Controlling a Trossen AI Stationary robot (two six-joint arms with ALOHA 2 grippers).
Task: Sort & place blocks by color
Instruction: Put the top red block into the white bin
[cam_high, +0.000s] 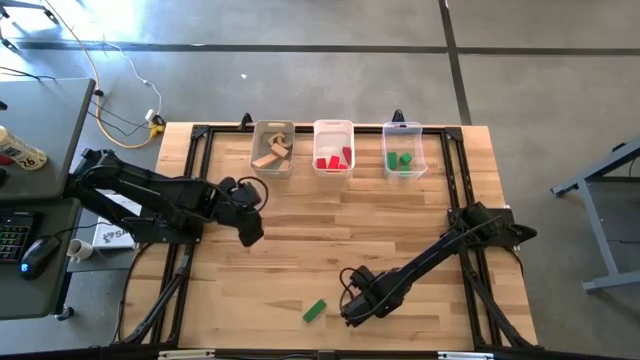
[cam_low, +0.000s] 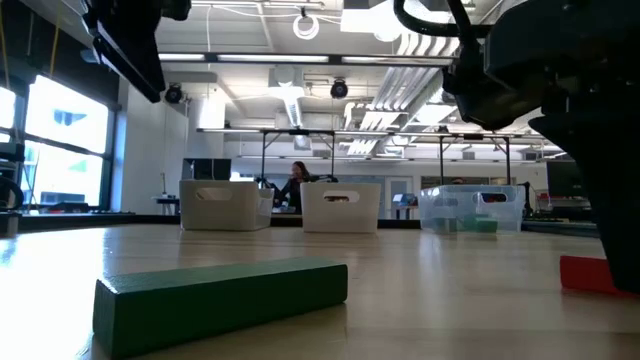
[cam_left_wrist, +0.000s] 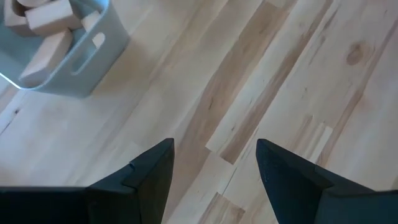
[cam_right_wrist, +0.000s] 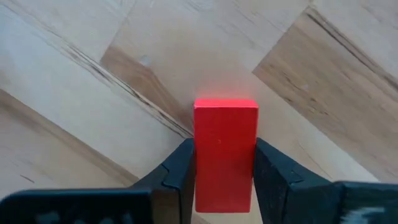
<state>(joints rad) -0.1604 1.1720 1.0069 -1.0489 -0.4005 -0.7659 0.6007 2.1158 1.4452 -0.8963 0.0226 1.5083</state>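
A red block (cam_right_wrist: 225, 143) sits between the fingers of my right gripper (cam_right_wrist: 224, 152), low over the table's near middle (cam_high: 352, 306). A green block (cam_high: 314, 311) lies flat on the table just left of that gripper and shows close up in the low view (cam_low: 220, 298). My left gripper (cam_left_wrist: 214, 149) is open and empty, hovering over bare wood (cam_high: 250, 228) on the near side of the plain-wood bin (cam_high: 272, 150). Along the far edge, that bin holds light wood blocks, the middle bin (cam_high: 333, 148) red ones, the right bin (cam_high: 403, 150) green ones. My right gripper pinches the red block between its two fingers (cam_right_wrist: 180, 168), one on each long side face (cam_right_wrist: 200, 155). The fingers come from above, almost straight down, and lie along the block's length. In the low view the block's end (cam_low: 598, 275) shows at table height; I cannot tell whether it is lifted.
The three bins stand side by side at the table's far edge. A black frame rail runs round the table top (cam_high: 200, 135). Bare wood lies between the bins and the grippers. A desk with a keyboard and mouse (cam_high: 38, 250) stands beyond the left edge.
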